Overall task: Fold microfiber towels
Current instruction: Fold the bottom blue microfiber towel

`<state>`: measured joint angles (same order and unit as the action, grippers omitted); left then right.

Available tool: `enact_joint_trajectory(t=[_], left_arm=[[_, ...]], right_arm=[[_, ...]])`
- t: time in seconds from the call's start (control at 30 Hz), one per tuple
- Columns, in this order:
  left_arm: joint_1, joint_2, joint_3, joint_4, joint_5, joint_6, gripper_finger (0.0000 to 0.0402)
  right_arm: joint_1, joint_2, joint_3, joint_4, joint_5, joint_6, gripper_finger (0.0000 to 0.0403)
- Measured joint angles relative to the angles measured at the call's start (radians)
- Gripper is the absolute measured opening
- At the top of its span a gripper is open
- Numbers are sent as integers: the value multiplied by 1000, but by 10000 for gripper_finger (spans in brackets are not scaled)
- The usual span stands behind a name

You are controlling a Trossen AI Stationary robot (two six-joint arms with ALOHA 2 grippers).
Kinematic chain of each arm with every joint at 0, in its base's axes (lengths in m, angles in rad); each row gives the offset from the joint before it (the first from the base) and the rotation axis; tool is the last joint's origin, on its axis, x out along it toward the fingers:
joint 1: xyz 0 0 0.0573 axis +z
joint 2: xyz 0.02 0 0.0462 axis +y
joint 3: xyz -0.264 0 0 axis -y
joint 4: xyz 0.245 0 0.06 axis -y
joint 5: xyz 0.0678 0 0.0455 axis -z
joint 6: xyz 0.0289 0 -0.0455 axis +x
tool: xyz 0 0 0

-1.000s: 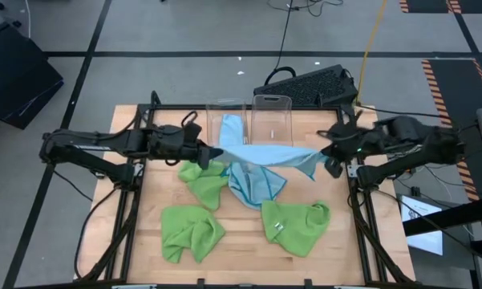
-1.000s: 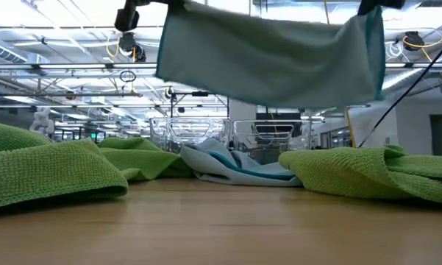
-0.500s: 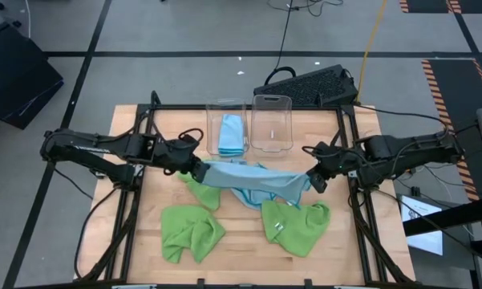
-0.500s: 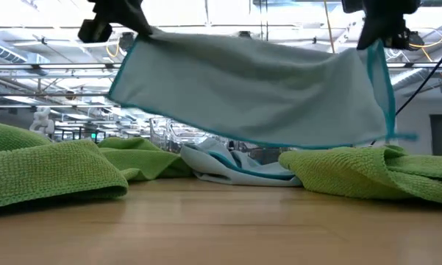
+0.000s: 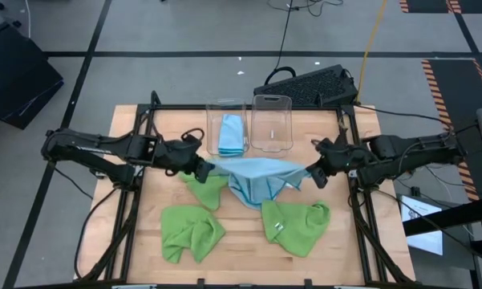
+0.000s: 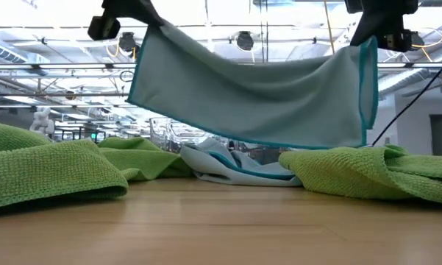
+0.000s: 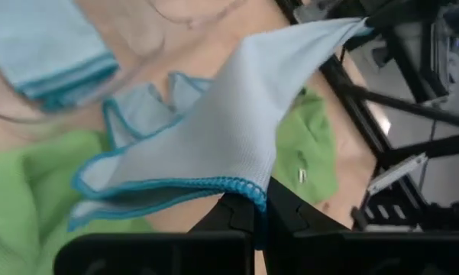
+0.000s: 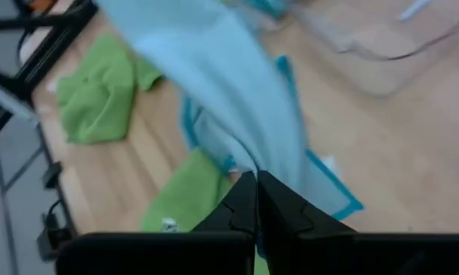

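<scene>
A light blue microfiber towel (image 5: 257, 168) hangs spread between my two grippers above the table's middle. My left gripper (image 5: 202, 170) is shut on its left top corner and my right gripper (image 5: 313, 172) on its right top corner. In the low view the towel (image 6: 257, 92) hangs as a sheet, its lower hem above the table. A second light blue towel (image 5: 253, 191) lies crumpled under it. Three lime green towels (image 5: 191, 233) (image 5: 297, 225) (image 5: 204, 186) lie bunched on the wood. My left gripper pinches the towel's hemmed corner (image 7: 248, 191) between its two fingers, slanting down from the table's left. The towel is lifted clear and hangs below, sagging toward the other arm. My right gripper pinches the opposite top corner (image 8: 248, 164) between its two fingers, slanting down from the table's right. The cloth hangs clear of the table.
Two clear bins stand at the far edge: the left one (image 5: 227, 128) holds a folded light blue towel (image 5: 232, 132), the right one (image 5: 273, 122) shows nothing inside. A black frame (image 5: 144, 193) borders the table. Bare wood (image 5: 241, 249) lies between the near green towels.
Both grippers have come down and toward the near edge, the right one also rolling and shifting toward the left. The light blue towel, stretched high near the bins before, now hangs lower as a sagging sheet over the crumpled blue towel.
</scene>
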<state>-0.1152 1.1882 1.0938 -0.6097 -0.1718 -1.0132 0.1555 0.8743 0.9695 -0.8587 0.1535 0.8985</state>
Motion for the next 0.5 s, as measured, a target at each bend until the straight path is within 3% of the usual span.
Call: enact_joint_trajectory(t=[0.33,0.5], left_arm=[[-236,101,-1,-70,-72,-188,5],[-341,149,0,-90,-91,-286,4]], right_arm=[[151,128,-4,68,-59,72,0],[231,180,-64,223,-81,145,0]])
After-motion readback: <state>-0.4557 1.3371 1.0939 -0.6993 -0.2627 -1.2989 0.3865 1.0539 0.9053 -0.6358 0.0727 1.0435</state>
